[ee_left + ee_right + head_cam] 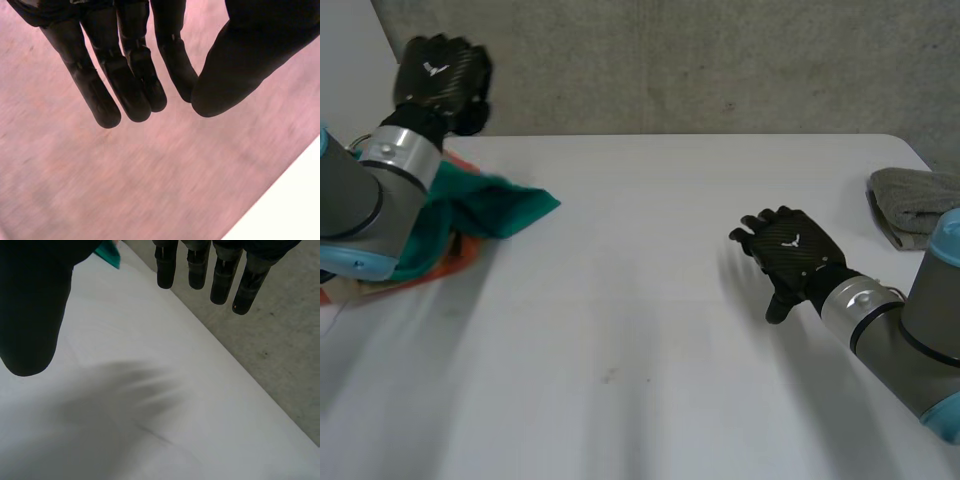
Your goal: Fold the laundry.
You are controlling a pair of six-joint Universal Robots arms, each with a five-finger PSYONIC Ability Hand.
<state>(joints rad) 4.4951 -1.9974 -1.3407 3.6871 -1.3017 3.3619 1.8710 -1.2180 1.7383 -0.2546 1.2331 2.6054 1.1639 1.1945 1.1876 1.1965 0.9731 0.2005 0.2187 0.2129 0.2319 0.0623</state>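
Partly arm-hidden green cloth (510, 208), grey cloth (915, 200) cut off, left robot hand (438, 75) and right robot hand (790, 250) outstretched, empty.

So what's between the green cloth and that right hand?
Nothing: in the head view, bare white table runs from the green cloth to the right hand.

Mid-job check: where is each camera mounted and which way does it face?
Head: behind, between the arms, looking down at the table; both arms, left hand, right hand.
Left wrist: along its straight fingers, at a mottled surface beyond the table edge.
Right wrist: along its open hand, across the table to the far edge.
Shared: head and right wrist views both catch the teal cloth.
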